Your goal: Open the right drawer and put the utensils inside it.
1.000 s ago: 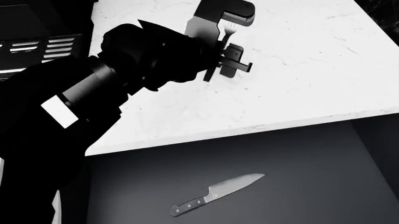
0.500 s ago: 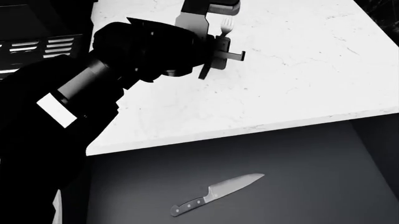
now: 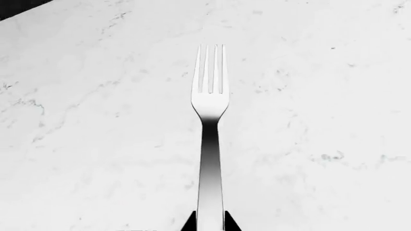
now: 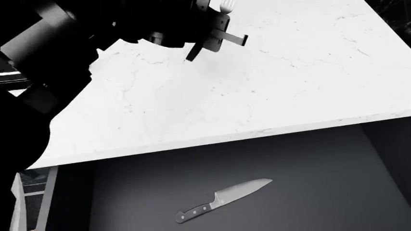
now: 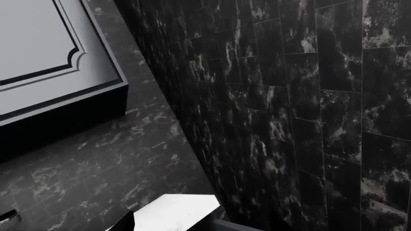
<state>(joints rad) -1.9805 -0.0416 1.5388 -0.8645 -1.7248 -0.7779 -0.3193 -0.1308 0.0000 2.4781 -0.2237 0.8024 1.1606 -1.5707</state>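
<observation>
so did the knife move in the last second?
No. The knife lies at the same spot on the open right drawer floor, blade pointing the same way, unchanged against the countertop edge.

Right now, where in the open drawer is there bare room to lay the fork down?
The knife lies diagonally across the middle of the right drawer. Bare floor shows to its right, and behind it along the countertop edge. The left gripper holds the fork above the countertop.

Fork (image 3: 210, 144) handle end cut off at frame edge; right gripper not seen.
</observation>
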